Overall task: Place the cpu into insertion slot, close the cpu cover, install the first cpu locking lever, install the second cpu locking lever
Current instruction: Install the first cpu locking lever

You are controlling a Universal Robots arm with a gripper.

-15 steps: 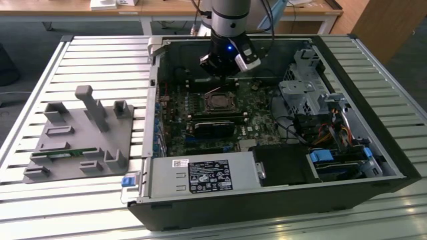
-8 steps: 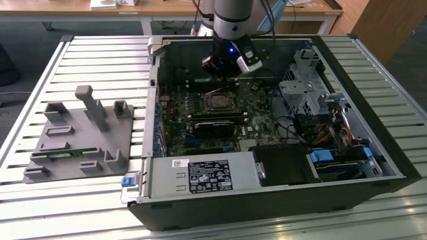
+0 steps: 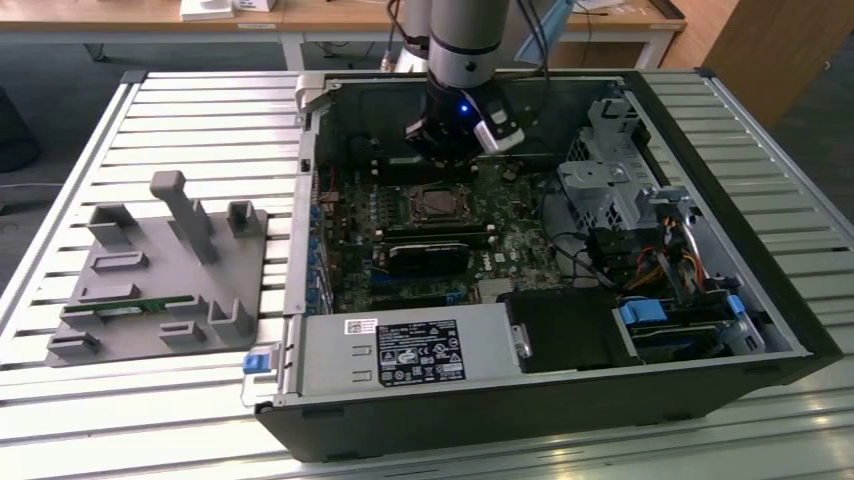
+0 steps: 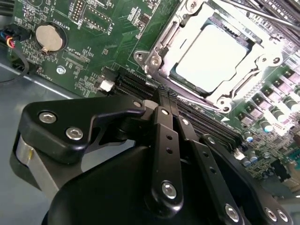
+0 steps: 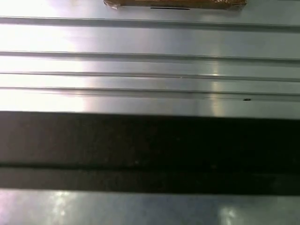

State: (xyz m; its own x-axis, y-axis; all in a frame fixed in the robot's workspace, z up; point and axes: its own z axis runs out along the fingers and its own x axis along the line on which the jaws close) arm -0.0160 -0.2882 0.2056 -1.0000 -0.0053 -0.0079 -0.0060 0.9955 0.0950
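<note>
At the left of the exterior view I see a grey fixture plate (image 3: 160, 275) lying on the slatted metal tabletop (image 3: 80, 420), with several upright grey posts on it and a small green strip near its lower left. Just to its right stands the open computer case (image 3: 534, 400), its side off and the green motherboard (image 3: 354, 255) exposed.

Around the centre of that frame, a little above the middle, sits the insertion slot (image 3: 437, 203). The arm comes down from the top centre, and my gripper (image 3: 461, 150) hangs inside the case just above the slot in the frame, near the back wall. To the right are a silver drive cage (image 3: 601, 190) and a bundle of coloured cables (image 3: 667, 265).

In the second wrist view, a coin battery (image 4: 49, 37) sits on the board at the upper left. The black fingers (image 4: 164, 126) run up from the lower centre, pressed together and holding nothing. Their tips end over the long black slots (image 4: 136, 86), just short of the socket. At the upper right the cpu (image 4: 213, 56) lies seated in the slot, its pale metal top glaring under the light, and the cpu cover (image 4: 185, 21) frames it, folded down flat around the chip.

In the first wrist view I get bright ribbed metal (image 5: 150, 65) with a dark band across the lower half.
</note>
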